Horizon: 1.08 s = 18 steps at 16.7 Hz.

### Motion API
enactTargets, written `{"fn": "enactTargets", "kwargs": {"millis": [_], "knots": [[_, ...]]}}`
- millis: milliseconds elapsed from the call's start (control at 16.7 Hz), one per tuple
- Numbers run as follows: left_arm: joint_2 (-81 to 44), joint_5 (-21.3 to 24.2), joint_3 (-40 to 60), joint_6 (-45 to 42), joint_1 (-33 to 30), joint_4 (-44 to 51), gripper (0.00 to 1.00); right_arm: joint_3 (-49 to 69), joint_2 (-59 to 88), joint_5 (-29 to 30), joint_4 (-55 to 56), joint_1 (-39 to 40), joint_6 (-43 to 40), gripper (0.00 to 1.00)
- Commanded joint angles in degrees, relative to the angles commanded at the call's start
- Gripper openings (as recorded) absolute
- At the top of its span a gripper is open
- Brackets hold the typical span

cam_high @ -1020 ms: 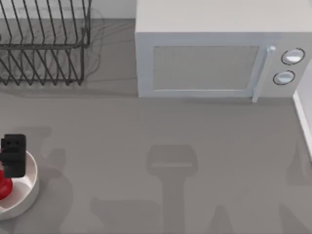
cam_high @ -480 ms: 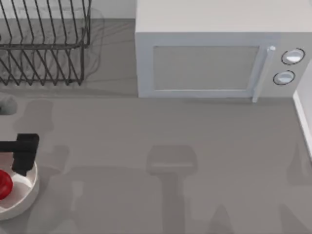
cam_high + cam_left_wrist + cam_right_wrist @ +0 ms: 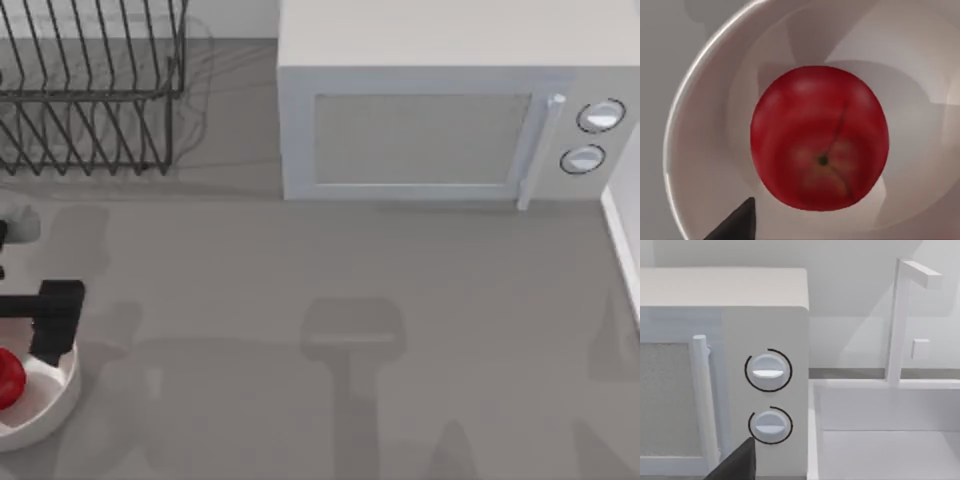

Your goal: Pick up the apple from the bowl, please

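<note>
The glossy red apple (image 3: 8, 378) (image 3: 819, 137) lies inside the white bowl (image 3: 62, 392) (image 3: 695, 130) at the table's front left edge. My left gripper (image 3: 52, 330) hovers over the bowl's right rim, just right of the apple and apart from it. In the left wrist view the apple is close below, stem side up, with one dark fingertip (image 3: 737, 225) beside it; the gripper is open and holds nothing. The right arm is parked; its wrist view faces the microwave's knobs, with one fingertip (image 3: 737, 465) at the edge.
A black wire dish rack (image 3: 90, 90) stands at the back left. A white microwave (image 3: 440, 120) (image 3: 725, 315) fills the back middle and right. A sink (image 3: 880, 440) with a white faucet (image 3: 900, 315) lies at the far right.
My left gripper has shifted to the right, from over the bowl's middle to its right rim, uncovering more of the apple. The apple and bowl have stayed put.
</note>
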<state>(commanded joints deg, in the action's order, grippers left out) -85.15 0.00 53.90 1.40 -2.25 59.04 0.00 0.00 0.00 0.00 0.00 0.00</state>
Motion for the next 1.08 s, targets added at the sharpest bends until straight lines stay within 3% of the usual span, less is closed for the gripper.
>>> {"fn": "enactTargets", "kwargs": {"millis": [420,720,1080], "knots": [[-6.87,0.0,-9.5,-0.24,-0.06,-17.2,1.0,0.0,0.0,0.0,0.0,0.0,0.0,1.0],[-7.78,0.0,-10.72,-0.27,-0.07,-18.79,1.0,0.0,0.0,0.0,0.0,0.0,0.0,1.0],[-7.78,0.0,-10.72,-0.27,-0.07,-18.79,0.55,0.0,0.0,0.0,0.0,0.0,0.0,1.0]]}}
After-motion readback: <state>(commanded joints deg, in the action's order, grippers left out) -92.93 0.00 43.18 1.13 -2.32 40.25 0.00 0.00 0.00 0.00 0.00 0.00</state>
